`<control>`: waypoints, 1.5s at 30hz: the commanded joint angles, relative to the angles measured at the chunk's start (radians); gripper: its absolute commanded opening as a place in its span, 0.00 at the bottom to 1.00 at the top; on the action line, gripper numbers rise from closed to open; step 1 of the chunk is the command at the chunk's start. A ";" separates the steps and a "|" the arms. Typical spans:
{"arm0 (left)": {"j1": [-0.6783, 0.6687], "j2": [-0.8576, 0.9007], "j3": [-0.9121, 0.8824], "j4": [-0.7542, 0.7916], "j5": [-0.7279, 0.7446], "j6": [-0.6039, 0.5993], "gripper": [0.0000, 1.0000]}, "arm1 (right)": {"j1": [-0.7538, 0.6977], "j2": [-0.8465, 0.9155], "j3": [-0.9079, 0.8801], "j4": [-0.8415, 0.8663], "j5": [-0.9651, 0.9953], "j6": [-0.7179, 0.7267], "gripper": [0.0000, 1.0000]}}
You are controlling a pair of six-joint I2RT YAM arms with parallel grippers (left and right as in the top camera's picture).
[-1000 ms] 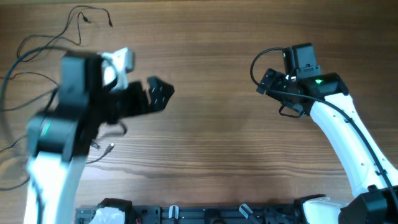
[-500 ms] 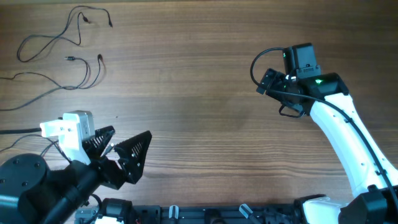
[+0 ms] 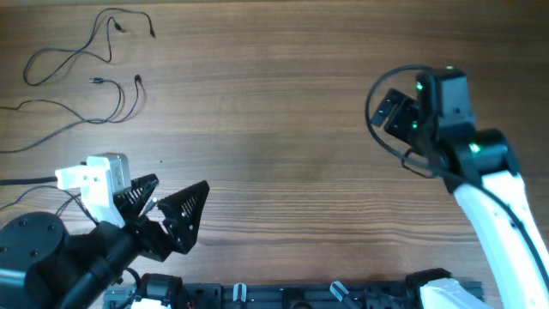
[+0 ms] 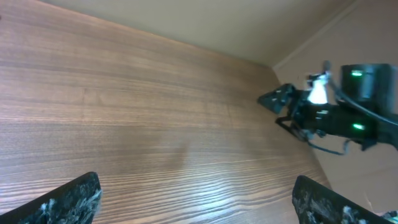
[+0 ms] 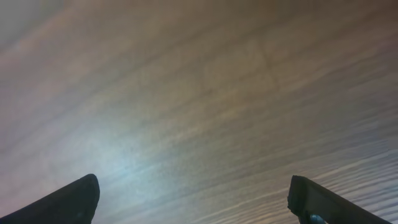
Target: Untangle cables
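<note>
Thin dark cables [image 3: 94, 64] lie in loose loops at the table's far left corner in the overhead view; another strand [image 3: 21, 182] runs off the left edge. My left gripper [image 3: 167, 210] is open and empty at the front left, well below the cables; its wrist view [image 4: 199, 202] shows only bare wood between the fingers. My right gripper [image 3: 396, 112] is at the right side, far from the cables; its wrist view [image 5: 196, 199] shows the fingers spread with bare wood between them. No cable shows in either wrist view.
The wooden table [image 3: 274, 154] spans the view. The right arm [image 4: 329, 112] shows in the left wrist view near the table's far edge. A black rail with fittings [image 3: 283, 296] runs along the front edge.
My left arm swung from the cables down to the front left a second ago and has held still since. My right gripper has moved up.
</note>
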 commanded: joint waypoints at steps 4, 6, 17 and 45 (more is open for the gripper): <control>-0.003 0.000 0.007 0.001 -0.010 0.019 1.00 | -0.002 -0.203 0.001 0.004 0.122 -0.124 1.00; -0.003 0.000 0.007 0.000 -0.010 0.019 1.00 | -0.002 -0.289 -0.039 0.069 0.050 -0.329 1.00; -0.003 0.000 0.007 0.000 -0.010 0.019 1.00 | -0.002 -0.978 -0.828 0.641 -0.119 -0.492 1.00; -0.003 0.000 0.007 0.000 -0.010 0.019 1.00 | -0.095 -1.207 -1.162 0.874 -0.172 -0.570 1.00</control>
